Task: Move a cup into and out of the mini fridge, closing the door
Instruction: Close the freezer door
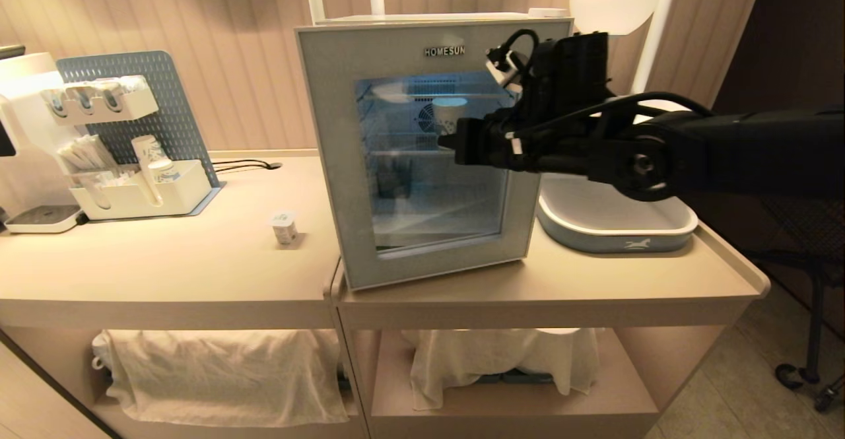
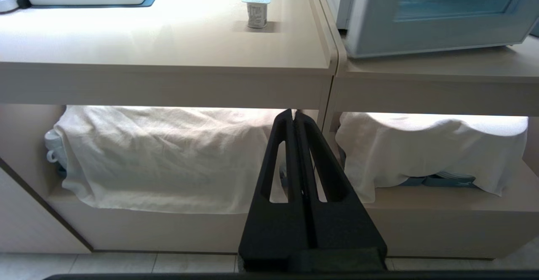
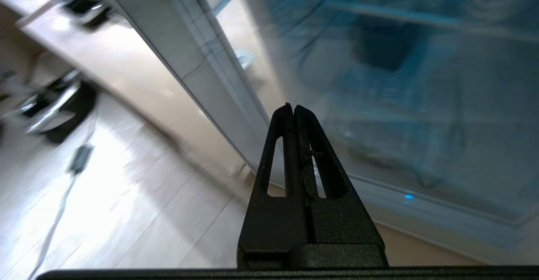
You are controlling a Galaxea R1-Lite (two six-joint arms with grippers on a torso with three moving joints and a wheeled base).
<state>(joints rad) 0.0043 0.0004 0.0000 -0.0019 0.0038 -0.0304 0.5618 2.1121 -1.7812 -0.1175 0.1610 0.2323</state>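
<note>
The cup [image 1: 284, 226] is a tiny white tub and stands alone on the counter, left of the mini fridge [image 1: 396, 43]. It also shows in the left wrist view as the cup [image 2: 256, 9]. The door [image 1: 337, 162] stands slightly open, with HOMESUN lettered above its glass. My right gripper [image 1: 460, 142] is shut and empty. It reaches in from the right, across the front of the glass. In the right wrist view my right gripper [image 3: 293, 106] hangs close before the door [image 3: 202, 78], near its frame. My left gripper [image 2: 293, 112] is shut and parked low, before the counter's lower shelf.
A taller patterned paper cup [image 1: 450, 115] stands on a shelf behind the glass. A blue-and-white tray [image 1: 614, 228] sits right of the fridge. A white organiser with paper cups [image 1: 138, 188] stands at the back left. White cloths [image 1: 224, 373] cover the lower shelves.
</note>
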